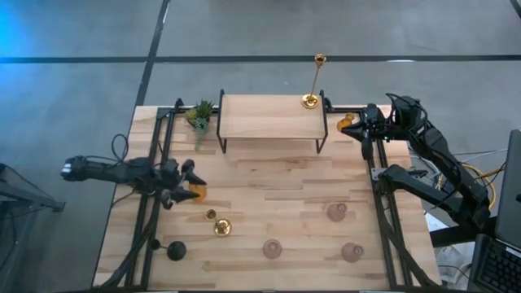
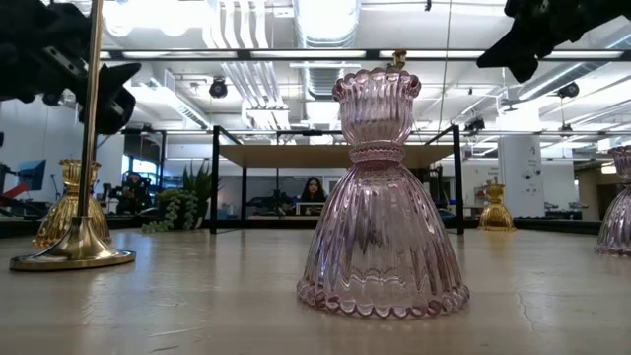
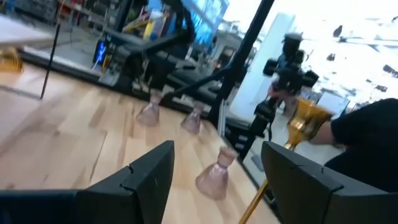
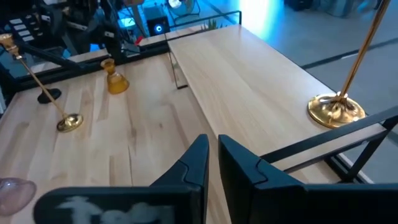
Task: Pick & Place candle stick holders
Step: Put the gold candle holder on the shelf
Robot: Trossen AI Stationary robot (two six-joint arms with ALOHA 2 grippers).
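Observation:
One tall brass stick (image 1: pixel 310 101) stands by its round base on the right end of the wooden shelf (image 1: pixel 273 118). Another brass stick (image 1: pixel 221 228) stands on the table. Three pink glass holders (image 1: pixel 336 212) (image 1: pixel 272 248) (image 1: pixel 352 252) and a black stemmed one (image 1: pixel 176 250) stand near the front. My left gripper (image 1: pixel 189 183) (image 3: pixel 217 180) hovers open beside an amber holder (image 1: pixel 198 193) (image 4: pixel 115 81), which stands on the table. My right gripper (image 1: pixel 356 129) (image 4: pixel 213 158) is shut and empty, high above the table (image 2: pixel 532 39), next to a second amber holder (image 1: pixel 346 124) (image 2: pixel 495 209) standing right of the shelf.
A small green potted plant (image 1: pixel 199 114) stands at the shelf's left end. Black frame rails (image 1: pixel 159 163) (image 1: pixel 378 187) run along both sides of the table. Bare wood lies between the shelf and the pink holders. A person sits in the room beyond (image 2: pixel 314 192).

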